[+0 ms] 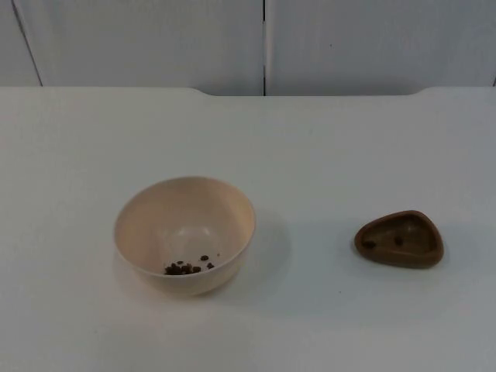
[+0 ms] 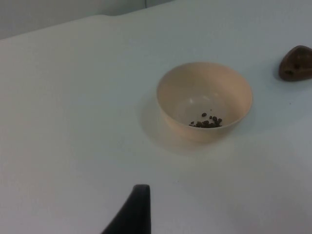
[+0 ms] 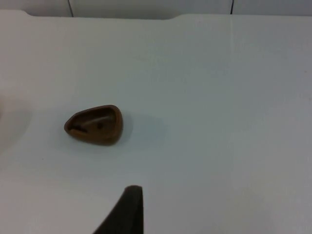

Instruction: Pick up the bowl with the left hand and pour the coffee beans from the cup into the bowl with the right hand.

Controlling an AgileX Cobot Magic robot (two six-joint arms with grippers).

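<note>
Jaws first: neither pair can be read, since each wrist camera catches just one black fingertip, so I cannot tell whether either is spread or closed; what is plain is that nothing is held. Left gripper [image 2: 134, 214] hangs above the white table top [image 1: 77, 139], looking down on the round cream plastic bowl [image 2: 204, 100] from well back. Right gripper [image 3: 127, 212] hangs likewise, near the small brown teardrop-shaped cup [image 3: 95, 125] but apart from it.

Taking the bowl [image 1: 186, 232] as the landmark: it stands upright on the table, with a little heap of dark coffee beans [image 1: 184, 267] against its inner wall on the side away from the grey partition wall [image 1: 155, 39]. The cup [image 1: 400, 238] sits well off to the bowl's right, upright, open side up, with perhaps a couple of dark specks inside; whether those are beans I cannot say.

Judging by that, the pour looks done and both vessels are set down. If more were wanted, the left arm would have to come down onto the bowl's rim and the right reach in for the cup
</note>
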